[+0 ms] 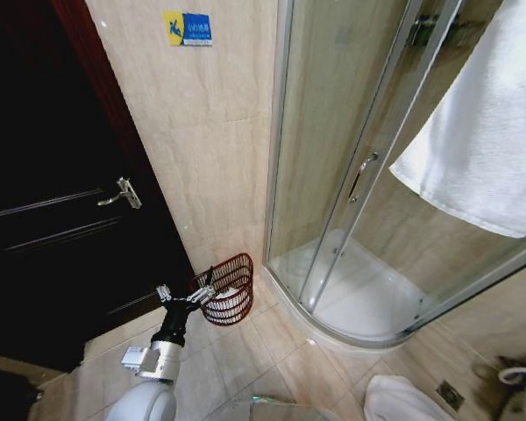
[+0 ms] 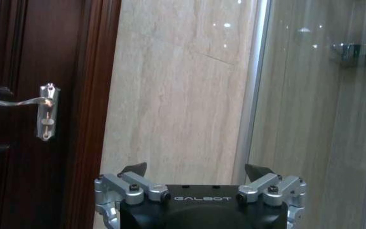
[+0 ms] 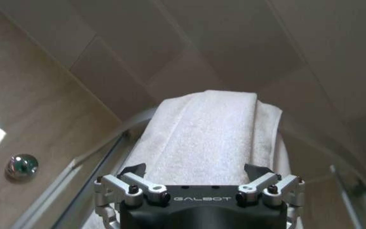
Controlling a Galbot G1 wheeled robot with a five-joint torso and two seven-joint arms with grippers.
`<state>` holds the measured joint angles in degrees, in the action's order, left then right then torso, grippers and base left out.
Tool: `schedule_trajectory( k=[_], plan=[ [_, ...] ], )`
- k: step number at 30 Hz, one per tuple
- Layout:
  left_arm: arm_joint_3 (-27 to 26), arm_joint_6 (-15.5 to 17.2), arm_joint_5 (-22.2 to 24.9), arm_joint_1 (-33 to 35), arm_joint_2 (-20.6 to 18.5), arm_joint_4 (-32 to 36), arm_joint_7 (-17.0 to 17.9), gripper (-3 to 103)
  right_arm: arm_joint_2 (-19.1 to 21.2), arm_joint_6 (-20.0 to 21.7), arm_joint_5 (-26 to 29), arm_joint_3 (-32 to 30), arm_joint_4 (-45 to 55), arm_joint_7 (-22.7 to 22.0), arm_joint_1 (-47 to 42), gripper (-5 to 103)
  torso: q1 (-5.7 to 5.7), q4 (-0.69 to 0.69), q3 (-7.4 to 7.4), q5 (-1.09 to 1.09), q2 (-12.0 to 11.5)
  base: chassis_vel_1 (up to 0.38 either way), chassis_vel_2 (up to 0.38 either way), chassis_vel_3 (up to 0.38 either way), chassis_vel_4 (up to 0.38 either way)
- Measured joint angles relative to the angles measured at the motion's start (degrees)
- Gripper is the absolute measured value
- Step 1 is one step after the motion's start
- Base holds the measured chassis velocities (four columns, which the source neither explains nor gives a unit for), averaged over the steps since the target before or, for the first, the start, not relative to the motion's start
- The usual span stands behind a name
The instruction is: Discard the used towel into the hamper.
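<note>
A tiled bathroom: a dark door (image 1: 61, 219) at nine o'clock, beige wall (image 1: 206, 132) at twelve, a glass shower (image 1: 351, 202) at two o'clock. The hamper (image 1: 228, 289) stands on the floor (image 1: 272, 351) in the corner between door and shower, upright.

The left arm reaches forward from seven o'clock, its gripper (image 1: 191, 296) open and empty, just at the hamper's near rim. The left wrist view looks past spread fingers (image 2: 134, 170) to the door handle (image 2: 27, 106) and wall, not the hamper.

The towel (image 1: 482, 132) hangs high at two o'clock over the shower's top rail. The right wrist view shows it folded over that curved rail, with the right gripper (image 3: 196, 174) open just below it, pointing up at the ceiling.
</note>
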<state>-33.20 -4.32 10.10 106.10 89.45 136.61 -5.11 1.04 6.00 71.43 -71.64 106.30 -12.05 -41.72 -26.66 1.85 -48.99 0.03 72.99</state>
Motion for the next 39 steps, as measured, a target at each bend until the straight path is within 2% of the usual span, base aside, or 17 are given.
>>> schedule_trajectory(
  k=[1, 4, 8, 12, 19, 23, 25, 28, 34, 37, 39],
  plan=[
    [0.0, 0.0, 0.0, 0.0, 0.0, 0.0, 0.0, 100, 0.0, 0.0, 0.0, 0.0, 0.0, 0.0, 0.0, 100, 0.0, 0.0, 0.0, 0.0, 0.0, 0.0, 0.0, 0.0, 0.0],
    [0.0, 0.0, 0.0, 0.0, 0.0, 0.0, 0.0, 100, 3.08, 0.45, 4.54, -4.9, -2.34, -0.31, -4.36, 100, 0.01, -0.01, 0.01, -0.07, 0.01, 0.0, 0.0, 0.0, 0.0],
    [0.01, 0.0, 0.0, 0.0, 0.0, 0.0, 0.0, 100, 7.12, 0.3, 8.77, -6.78, -7.0, -1.19, -7.61, 100, 0.0, 0.0, 0.0, -0.01, 0.0, 0.0, 0.0, 0.0, 0.0],
    [0.0, 0.0, 0.0, 0.0, 0.0, 0.0, 0.0, 100, 8.91, -1.06, 9.75, -6.86, -9.3, -1.05, -8.88, 100, 0.0, 0.0, 0.0, -0.03, 0.0, 0.0, 0.0, 0.0, 0.0],
    [0.0, 0.0, 0.0, 0.0, 0.0, 0.0, 0.0, 100, 12.39, -1.13, 13.67, -7.98, -12.91, -0.65, -10.88, 100, 0.0, -0.01, 0.0, -0.03, 0.0, 0.0, 0.0, 0.0, 0.0],
    [0.0, 0.0, 0.0, 0.0, 0.0, 0.0, 0.0, 100, 15.91, 0.19, 20.78, -8.2, -15.08, -1.11, -11.82, 100, 0.0, 0.0, 0.0, -0.04, 0.0, 0.0, 0.0, 0.0, 0.0],
    [0.01, 0.0, 0.0, 0.0, 0.0, 0.0, 0.0, 100, 16.36, 0.51, 21.57, -7.91, -15.31, -1.12, -11.72, 100, 0.0, 0.0, 0.0, -0.05, 0.0, 0.0, 0.0, 0.0, 0.0],
    [0.01, 0.0, 0.0, 0.0, 0.0, 0.0, 0.0, 100, 20.34, 1.56, 25.6, -7.11, -18.07, -1.54, -13.02, 101, 0.0, -0.01, 0.0, -0.04, 0.0, 0.0, 0.0, 0.0, 0.0],
    [0.01, 0.0, 0.0, 0.0, 0.0, 0.0, 0.0, 100, 23.91, 1.77, 24.17, -8.92, -20.73, -4.33, -17.89, 97, 0.0, 0.0, 0.0, -0.04, 0.0, 0.0, 0.0, 0.0, 0.0],
    [0.0, 0.0, 0.0, 0.0, 0.0, 0.0, 0.0, 100, 25.03, 0.57, 19.99, -10.95, -21.97, -5.35, -22.35, 96, 0.0, 0.0, 0.0, -0.05, 0.0, 0.0, 0.0, 0.0, 0.0],
    [0.0, 0.0, 0.0, 0.0, 0.0, 0.0, 0.0, 100, 25.15, 0.46, 19.18, -11.08, -22.15, -5.52, -22.98, 96, 0.0, 0.01, 0.0, -0.04, 0.0, 0.0, 0.0, 0.0, 0.0]
  ],
)
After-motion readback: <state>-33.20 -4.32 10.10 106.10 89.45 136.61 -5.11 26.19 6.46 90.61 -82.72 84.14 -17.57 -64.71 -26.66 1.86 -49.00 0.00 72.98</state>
